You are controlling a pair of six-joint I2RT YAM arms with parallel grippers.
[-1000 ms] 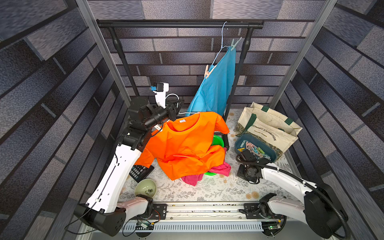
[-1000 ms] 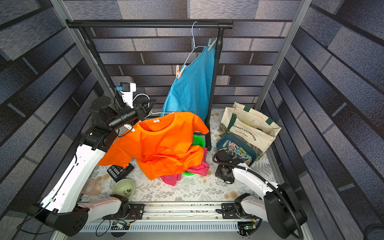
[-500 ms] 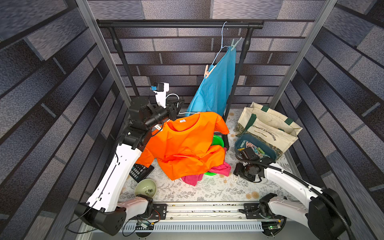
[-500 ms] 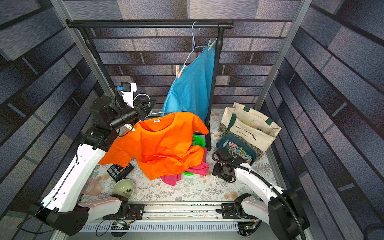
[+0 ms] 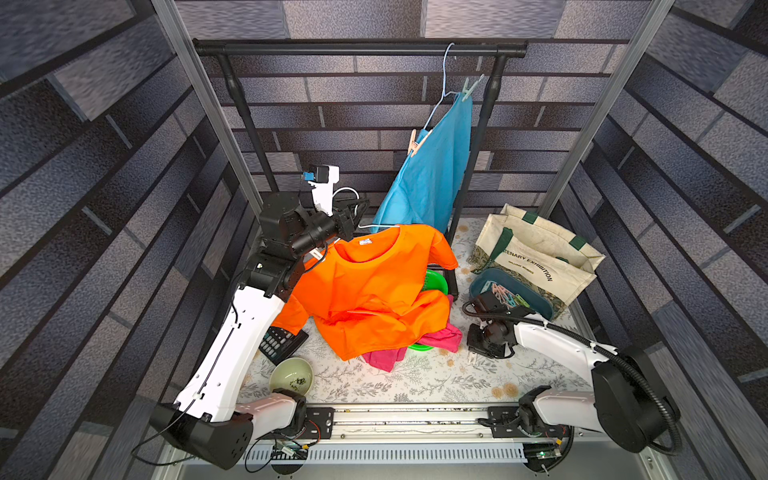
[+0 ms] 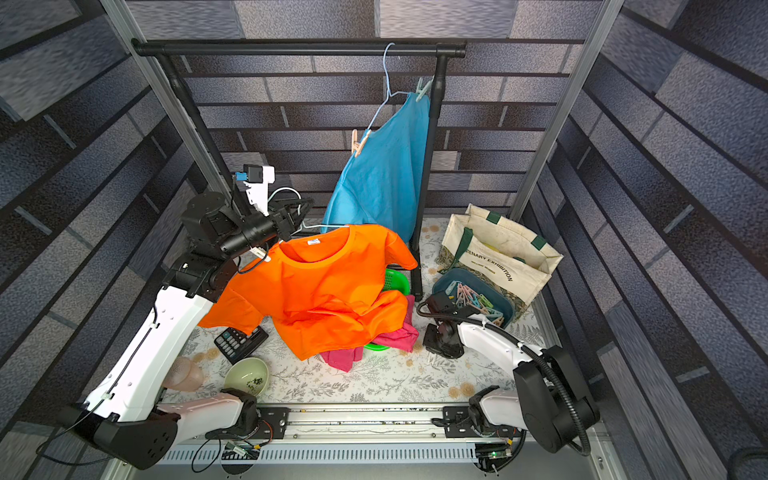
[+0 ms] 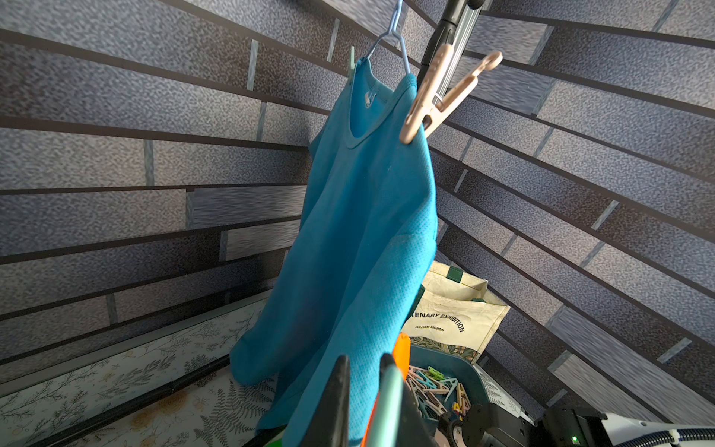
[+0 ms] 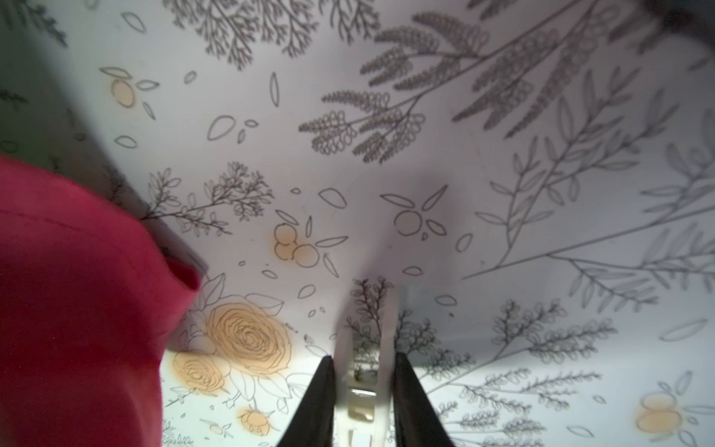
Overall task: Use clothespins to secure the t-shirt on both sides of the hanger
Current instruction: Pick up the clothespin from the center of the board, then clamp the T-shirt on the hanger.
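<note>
Surface: a table [image 5: 415, 382] covered in a pale print of grey ferns and peach flowers, which the right wrist view shows close up.
Front-left corner: a pale green bowl [image 5: 291, 376] with dark flecks inside. Just behind it lies a black calculator [image 5: 280, 343]. A translucent pink cup [image 6: 183, 374] sits nearer the left edge, partly hidden.
Middle: a pink cloth [image 5: 386, 357] lies in a green basket [image 5: 436, 282] and hangs over its rim. An orange t-shirt [image 5: 374, 291] is draped over both.
Right edge, toward the back: a cream tote bag [image 5: 536, 257] with green handles stands open. A dark teal tray [image 5: 486, 282] rests against its front.
Back edge: a black rack [image 5: 482, 133], with its right post coming down beside the basket.
</note>
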